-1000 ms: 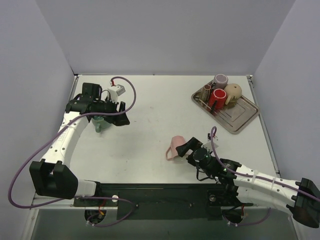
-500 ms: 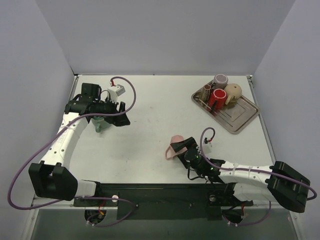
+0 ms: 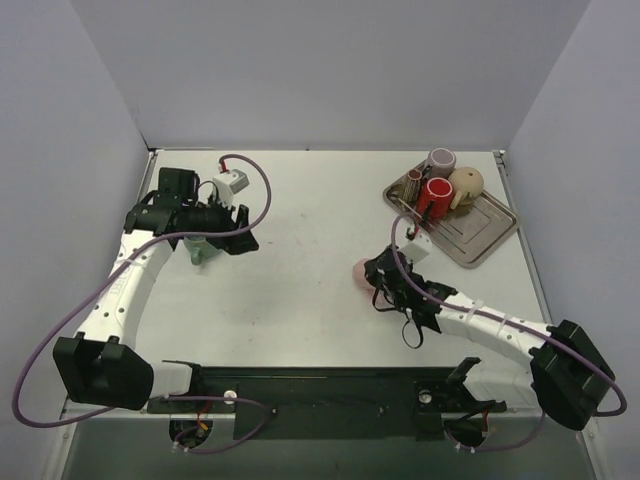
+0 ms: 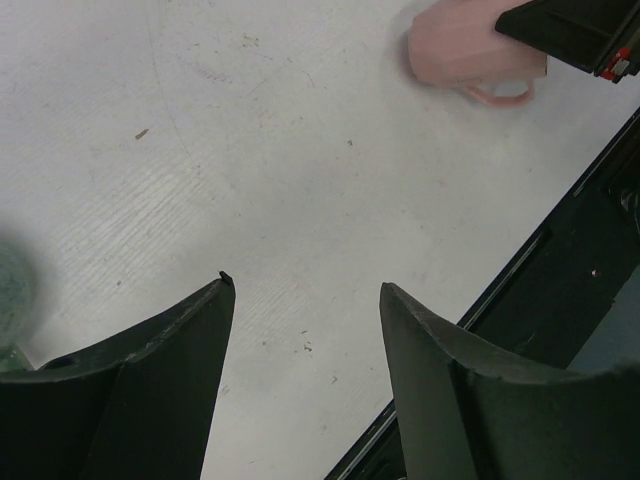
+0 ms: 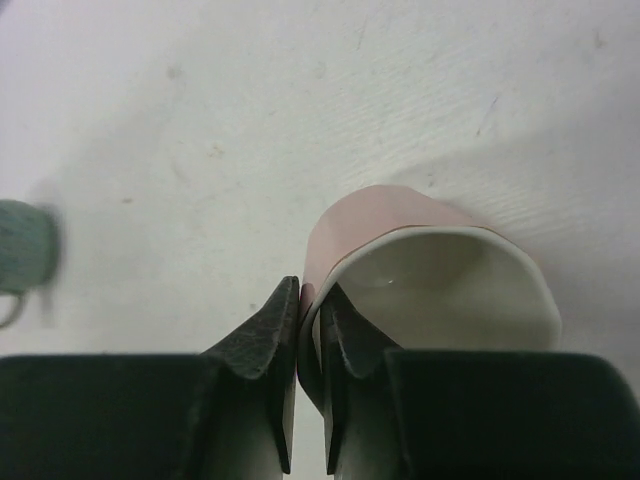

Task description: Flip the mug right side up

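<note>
The pink mug [image 3: 362,272] is near the table's middle right, mostly covered by my right gripper [image 3: 385,282]. In the right wrist view the mug [image 5: 430,250] shows its white inside toward the camera. My right gripper [image 5: 310,292] is shut on its wall, one finger inside the rim and one outside. The left wrist view shows the mug [image 4: 465,55] at the top right with its handle visible. My left gripper [image 4: 305,285] is open with only bare table between its fingers; it hangs at the far left [image 3: 240,236].
A green mug [image 3: 200,250] stands under the left arm and appears blurred at the left edge [image 5: 22,250] of the right wrist view. A metal tray [image 3: 472,238] at the back right holds a red mug [image 3: 436,195] and other cups.
My right gripper has closed on the pink mug's wall and swung toward the back of the table, carrying the mug a little that way. The left arm has barely moved.
</note>
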`<state>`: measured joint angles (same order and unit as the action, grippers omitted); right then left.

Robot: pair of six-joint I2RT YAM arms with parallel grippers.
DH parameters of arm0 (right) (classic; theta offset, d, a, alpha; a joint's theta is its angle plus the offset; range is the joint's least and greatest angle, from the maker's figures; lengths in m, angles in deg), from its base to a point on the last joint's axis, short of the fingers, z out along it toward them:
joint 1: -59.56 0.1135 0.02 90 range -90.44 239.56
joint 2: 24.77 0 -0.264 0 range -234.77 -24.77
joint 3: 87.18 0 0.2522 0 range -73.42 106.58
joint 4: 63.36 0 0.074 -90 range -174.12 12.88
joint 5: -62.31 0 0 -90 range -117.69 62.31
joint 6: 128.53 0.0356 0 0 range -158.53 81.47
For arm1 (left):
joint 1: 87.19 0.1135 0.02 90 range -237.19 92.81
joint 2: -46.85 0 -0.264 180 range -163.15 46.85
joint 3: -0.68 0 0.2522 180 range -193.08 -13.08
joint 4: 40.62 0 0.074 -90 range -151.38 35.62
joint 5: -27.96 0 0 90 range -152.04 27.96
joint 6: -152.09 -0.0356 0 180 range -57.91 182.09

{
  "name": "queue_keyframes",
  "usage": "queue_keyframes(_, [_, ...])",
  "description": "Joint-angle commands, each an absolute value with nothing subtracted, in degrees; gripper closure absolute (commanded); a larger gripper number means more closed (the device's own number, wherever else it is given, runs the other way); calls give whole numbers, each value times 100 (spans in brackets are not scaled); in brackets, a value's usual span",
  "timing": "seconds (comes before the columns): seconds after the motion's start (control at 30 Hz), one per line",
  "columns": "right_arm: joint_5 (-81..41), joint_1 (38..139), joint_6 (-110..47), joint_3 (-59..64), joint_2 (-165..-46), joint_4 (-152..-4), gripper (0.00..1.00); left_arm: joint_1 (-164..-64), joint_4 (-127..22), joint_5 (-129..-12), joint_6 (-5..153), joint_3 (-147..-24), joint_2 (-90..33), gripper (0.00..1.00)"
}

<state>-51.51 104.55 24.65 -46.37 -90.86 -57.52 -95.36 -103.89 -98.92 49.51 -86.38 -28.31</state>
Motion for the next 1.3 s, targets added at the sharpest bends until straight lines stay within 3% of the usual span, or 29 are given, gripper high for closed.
queue_keyframes(0.0, [-4580, 10219, -612, -2647, -9690, -7913, 100, -9537, -10500, -9834, 4645, -8779, -2584, 30])
queue_keyframes(0.27, [-3236, 10236, -2419, 669, -12046, -10365, 100, -9344, -10711, -9500, 4460, -8963, -2821, 30])
queue_keyframes(0.47, [-3306, 10815, -2797, 2997, -13741, -11323, 100, -8940, -10404, -9061, 4617, -8990, -3163, 30])
queue_keyframes(0.63, [-3253, 11247, -3097, 5231, -15131, -11983, 100, -8018, -10141, -8973, 4758, -9034, -3287, 30])
queue_keyframes(1.0, [-2946, 11308, -3140, 6246, -16083, -11817, 100, -7445, -9859, -8788, 4635, -8770, -3225, 29])
queue_keyframes(1.27, [-2980, 11335, -3229, 5956, -15670, -11737, 63, -7445, -9902, -8832, 4583, -8823, -3260, 29])
